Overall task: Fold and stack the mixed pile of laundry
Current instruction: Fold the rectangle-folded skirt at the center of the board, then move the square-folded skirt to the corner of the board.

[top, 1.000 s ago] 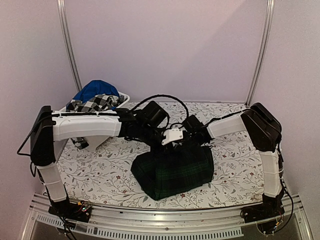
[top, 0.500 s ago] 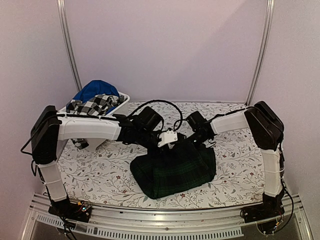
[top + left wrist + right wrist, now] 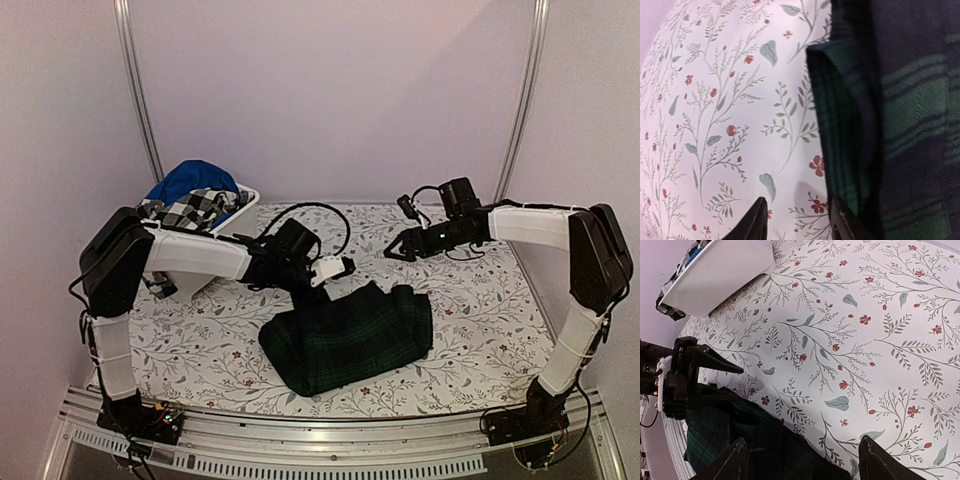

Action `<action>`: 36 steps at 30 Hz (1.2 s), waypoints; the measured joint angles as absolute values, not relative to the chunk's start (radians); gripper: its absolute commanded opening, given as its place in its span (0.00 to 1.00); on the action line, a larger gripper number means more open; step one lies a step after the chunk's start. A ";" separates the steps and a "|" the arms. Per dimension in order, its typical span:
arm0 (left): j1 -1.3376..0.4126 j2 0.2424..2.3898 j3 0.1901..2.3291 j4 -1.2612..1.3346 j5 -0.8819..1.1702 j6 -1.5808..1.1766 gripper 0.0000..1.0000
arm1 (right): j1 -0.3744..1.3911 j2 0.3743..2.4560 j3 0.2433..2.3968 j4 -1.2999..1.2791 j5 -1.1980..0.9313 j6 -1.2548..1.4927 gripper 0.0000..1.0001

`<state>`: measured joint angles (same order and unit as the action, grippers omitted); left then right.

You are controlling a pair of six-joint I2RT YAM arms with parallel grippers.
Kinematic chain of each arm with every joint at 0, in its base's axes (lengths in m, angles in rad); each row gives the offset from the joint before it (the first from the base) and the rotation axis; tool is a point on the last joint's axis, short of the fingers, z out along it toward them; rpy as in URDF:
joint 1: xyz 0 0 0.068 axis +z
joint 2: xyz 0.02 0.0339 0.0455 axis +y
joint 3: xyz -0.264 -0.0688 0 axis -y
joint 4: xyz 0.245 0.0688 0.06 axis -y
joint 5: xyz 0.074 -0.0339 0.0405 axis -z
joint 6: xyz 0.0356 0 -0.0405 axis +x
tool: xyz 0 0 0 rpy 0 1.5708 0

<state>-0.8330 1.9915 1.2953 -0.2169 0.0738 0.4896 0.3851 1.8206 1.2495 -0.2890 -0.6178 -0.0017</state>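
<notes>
Two parted, empty end effectors: the left end effector point(image 3: 800, 222) sat beside the far edge of the folded tartan garment point(image 3: 350, 335) on the counter point(image 3: 480, 310); the right end effector point(image 3: 395, 250) hovered apart. The checked shirt point(image 3: 188, 208) and blue garment point(image 3: 190, 180) lay in the tub point(image 3: 725, 270).

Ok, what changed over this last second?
The left tool opened, letting go of the tartan garment's far edge, and backed off slightly to the left. The right tool, which was at the same edge, pulled away toward the far right, open wide. The garment settled a little flatter. Unchanged: the white tub with the blue and checked clothes.
</notes>
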 measured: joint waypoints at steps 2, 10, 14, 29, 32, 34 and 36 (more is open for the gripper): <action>-0.825 1.971 1.287 -0.191 0.048 0.432 0.52 | 0.391 1.764 1.218 -0.280 -0.617 0.007 0.72; -0.824 1.644 1.139 -0.101 0.041 0.080 0.56 | 0.476 1.519 1.069 -0.241 -0.684 0.051 0.67; -0.855 1.555 1.080 -0.084 0.060 -0.046 0.54 | 0.596 1.505 1.045 -0.222 -0.700 0.070 0.64; -0.909 1.809 0.935 0.017 0.094 -0.335 0.49 | 0.628 1.881 0.970 -0.057 -0.677 0.158 0.63; -0.878 1.851 0.960 0.037 0.100 -0.356 0.50 | 0.611 1.895 0.963 -0.011 -0.692 0.175 0.63; -0.857 1.883 0.998 0.045 0.100 -0.363 0.50 | 0.594 1.904 0.964 0.015 -0.691 0.185 0.63; -0.838 1.924 1.047 0.053 0.101 -0.363 0.51 | 0.565 1.919 0.980 0.031 -0.687 0.193 0.63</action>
